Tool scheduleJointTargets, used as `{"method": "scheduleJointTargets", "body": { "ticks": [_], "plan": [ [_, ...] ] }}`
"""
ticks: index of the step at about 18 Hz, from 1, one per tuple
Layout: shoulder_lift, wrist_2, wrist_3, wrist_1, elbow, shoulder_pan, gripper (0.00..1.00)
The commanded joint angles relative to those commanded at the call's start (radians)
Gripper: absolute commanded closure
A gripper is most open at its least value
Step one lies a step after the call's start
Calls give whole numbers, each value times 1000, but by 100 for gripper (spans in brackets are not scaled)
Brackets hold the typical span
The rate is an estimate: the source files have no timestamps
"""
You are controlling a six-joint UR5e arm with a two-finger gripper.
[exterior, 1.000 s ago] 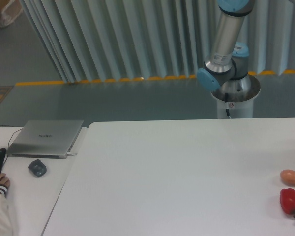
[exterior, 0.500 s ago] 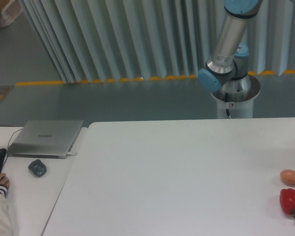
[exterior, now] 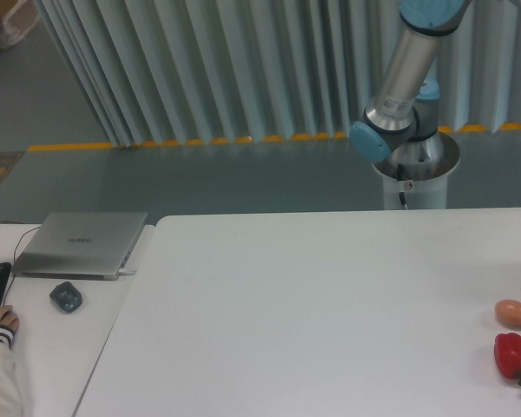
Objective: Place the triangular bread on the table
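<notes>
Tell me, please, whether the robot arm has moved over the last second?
Yes. The arm has leaned right, its upper end shifting away from the fixed base; the egg stayed put.

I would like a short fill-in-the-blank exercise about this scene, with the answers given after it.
1. The egg lies beside a ____ pepper.
2. The laptop on the desk has its lid ____.
3. The mouse lies in front of the ____.
4. The table is ____ in colour.

Missing words: red; closed; laptop; white
</notes>
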Motion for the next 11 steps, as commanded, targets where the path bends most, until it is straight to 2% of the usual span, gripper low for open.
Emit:
{"method": "scheduleJointTargets", "body": {
  "ticks": [4,8,11],
  "plan": [
    [29,0,0,-24,40,-6,100],
    [84,-31,-32,-142,83,-46,100],
    [118,-132,-161,-192,84,-103,100]
  ]
}}
